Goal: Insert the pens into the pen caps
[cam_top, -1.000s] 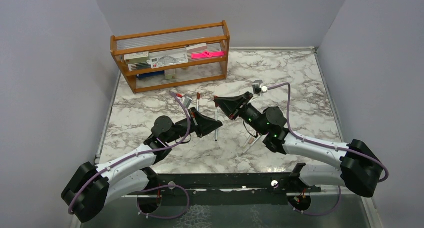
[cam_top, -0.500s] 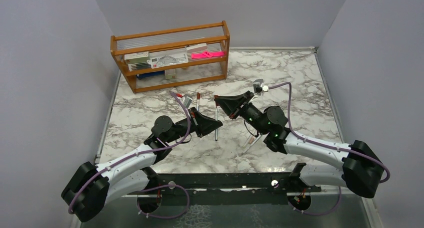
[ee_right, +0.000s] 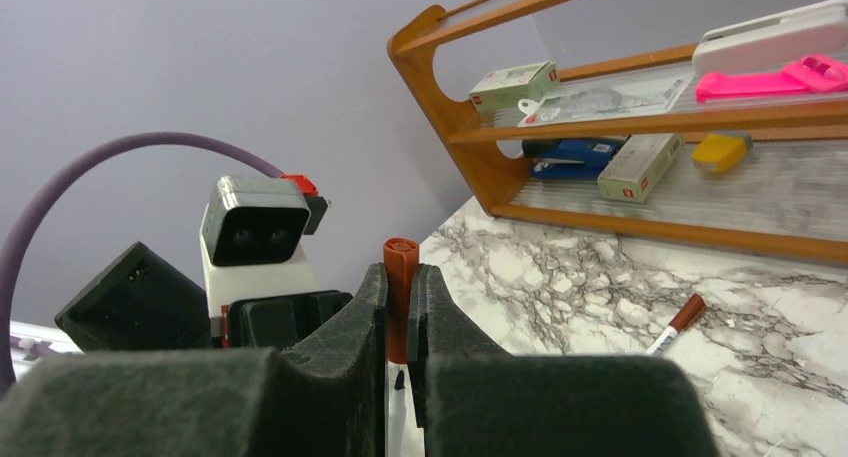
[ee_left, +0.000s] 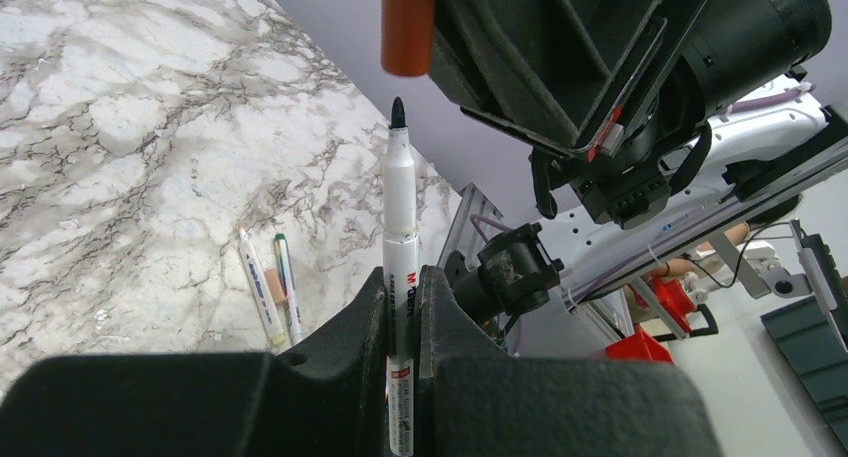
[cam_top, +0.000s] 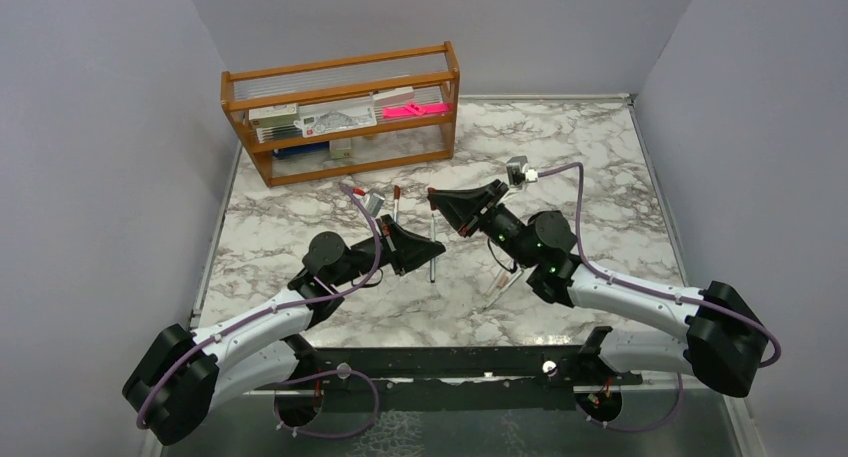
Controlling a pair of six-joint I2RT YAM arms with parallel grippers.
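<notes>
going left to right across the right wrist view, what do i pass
purple cable → white camera box → red-brown pen cap clamped in the jaws → loose pen with a red-brown end, lying on the marble table → pink item on the wooden rack

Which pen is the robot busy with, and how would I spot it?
Start at the wooden rack at the back of the marble table, then come forward to the left gripper. Clamped in it is a white marker pen with a bare black tip. Unlike the pens lying flat, it points at an orange-brown cap in the right gripper.
</notes>
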